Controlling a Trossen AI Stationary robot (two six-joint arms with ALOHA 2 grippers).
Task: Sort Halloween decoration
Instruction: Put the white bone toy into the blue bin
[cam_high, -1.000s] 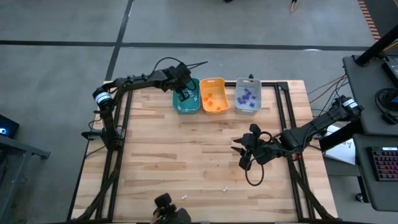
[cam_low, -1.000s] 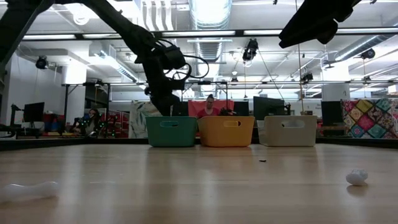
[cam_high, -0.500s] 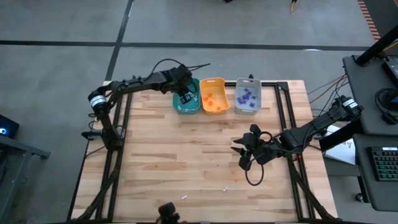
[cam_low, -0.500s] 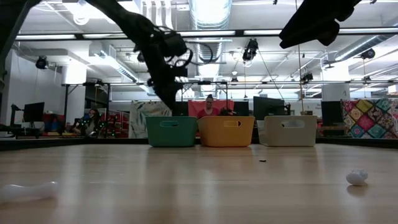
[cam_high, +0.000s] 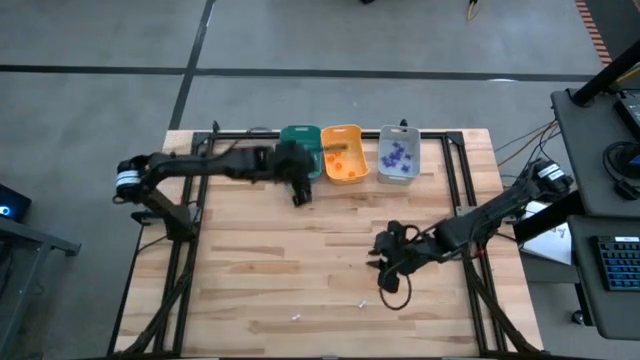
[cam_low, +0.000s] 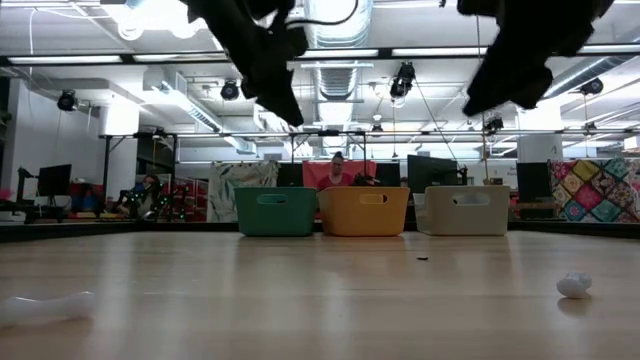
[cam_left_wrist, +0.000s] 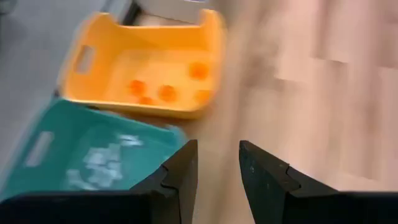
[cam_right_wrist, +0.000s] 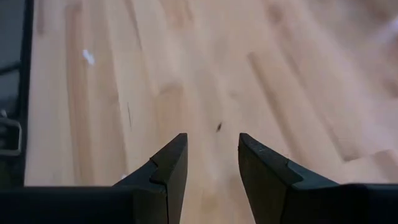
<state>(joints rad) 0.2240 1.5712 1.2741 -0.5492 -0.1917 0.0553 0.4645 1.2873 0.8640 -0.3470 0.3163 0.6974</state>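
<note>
Two small white trinkets (cam_high: 362, 300) (cam_high: 297, 317) of the Halloween decoration lie on the wood near the table's near edge. Orange trinkets (cam_left_wrist: 165, 93) lie in the orange bin (cam_high: 343, 136), purple ones (cam_high: 398, 153) in the grey bin (cam_high: 398, 178), and white ones (cam_left_wrist: 99, 165) in the teal bin (cam_left_wrist: 43, 146). My left gripper (cam_high: 298, 194) hangs open and empty over bare wood just in front of the teal bin. At the table's right middle my right gripper (cam_high: 384, 264) is open and empty above bare wood, tilted down.
The three bins stand side by side at the far edge. Black frame rails (cam_high: 450, 170) run along the table's sides. Bare wood lies between the bins and the white trinkets, one of which shows far off in the right wrist view (cam_right_wrist: 87, 57). A person sits in the room beyond the bins.
My left gripper has pulled back from over the teal bin toward the near edge and has risen; it now hangs in front of the bin. My right gripper has sunk a little and edged toward the near edge. Nothing on the table has moved.
</note>
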